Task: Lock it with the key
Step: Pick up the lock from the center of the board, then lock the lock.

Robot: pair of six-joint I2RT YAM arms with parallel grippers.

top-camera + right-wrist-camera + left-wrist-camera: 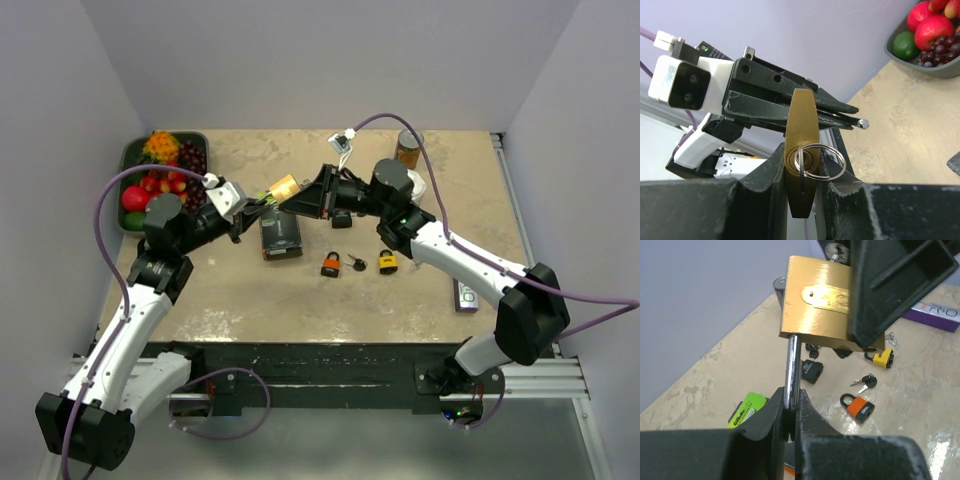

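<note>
Above the table (250,300) centre, the left gripper (791,412) is clamped tight on the shackle (792,365) of the brass padlock (815,305). The right gripper (802,167) pinches the lock's body, with a key ring (821,161) hanging at its keyhole.

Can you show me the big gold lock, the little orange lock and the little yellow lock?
big gold lock (815,305), left wrist view, on its flat brass front.
little orange lock (861,410), left wrist view, on its orange body.
little yellow lock (883,358), left wrist view, on its yellow body.
</note>
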